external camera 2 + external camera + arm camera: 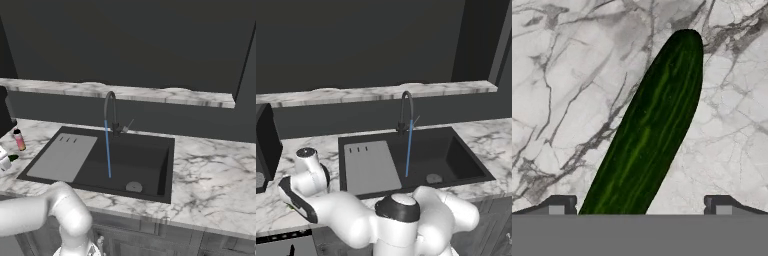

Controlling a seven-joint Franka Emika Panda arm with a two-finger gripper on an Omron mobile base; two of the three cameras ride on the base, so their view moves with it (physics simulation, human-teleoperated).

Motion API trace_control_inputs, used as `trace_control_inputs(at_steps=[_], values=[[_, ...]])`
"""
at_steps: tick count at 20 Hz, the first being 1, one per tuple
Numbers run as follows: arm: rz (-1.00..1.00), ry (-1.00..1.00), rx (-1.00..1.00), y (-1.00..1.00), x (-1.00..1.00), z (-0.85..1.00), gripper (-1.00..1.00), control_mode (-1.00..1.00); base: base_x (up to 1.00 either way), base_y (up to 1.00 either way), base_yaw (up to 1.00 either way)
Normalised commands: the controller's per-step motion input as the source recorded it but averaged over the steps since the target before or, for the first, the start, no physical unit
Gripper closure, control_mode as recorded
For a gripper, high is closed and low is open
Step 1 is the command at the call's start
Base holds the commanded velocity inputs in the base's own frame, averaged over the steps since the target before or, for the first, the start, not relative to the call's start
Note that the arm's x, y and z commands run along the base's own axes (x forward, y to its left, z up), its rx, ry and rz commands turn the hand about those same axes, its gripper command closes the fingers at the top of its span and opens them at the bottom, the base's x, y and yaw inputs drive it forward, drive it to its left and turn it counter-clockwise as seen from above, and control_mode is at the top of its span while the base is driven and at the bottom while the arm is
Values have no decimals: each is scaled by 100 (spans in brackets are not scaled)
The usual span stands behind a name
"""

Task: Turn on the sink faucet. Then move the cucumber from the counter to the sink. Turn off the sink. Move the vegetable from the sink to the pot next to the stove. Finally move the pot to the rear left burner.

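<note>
The dark gooseneck sink faucet (406,111) (110,111) pours a thin blue stream into the black sink (448,157) (145,162). On the white marble counter (567,85), left of the sink, lies the dark green cucumber (654,125). It runs slantwise, and its near end passes between my fingertips (559,205). My gripper (641,207) hangs open close above it, one tip on each side, not closed on it. A sliver of the cucumber (13,158) shows beside the white hand. The arm's wrist (308,172) bends down over the counter. The pot and the stove are out of view.
A small pink bottle (19,140) with a black cap stands on the counter just behind the hand. The grey drainboard (371,166) (62,157) covers the sink's left part. A tall black object (263,145) stands at the far left. A marble ledge (381,92) runs behind the faucet.
</note>
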Motion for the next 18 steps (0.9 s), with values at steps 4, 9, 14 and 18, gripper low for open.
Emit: trace_control_inputs(at_steps=[4,9,14,18], values=[[-1,1,0,17,15,-25,-100,-100,0,0,0],[0,1,0,15,14,-24,-100,-100,0,0,0],[0,4,0,17,7,-38,100,-100,0,0,0],[0,4,0,2,-1,-49,100,-100,0,0,0]])
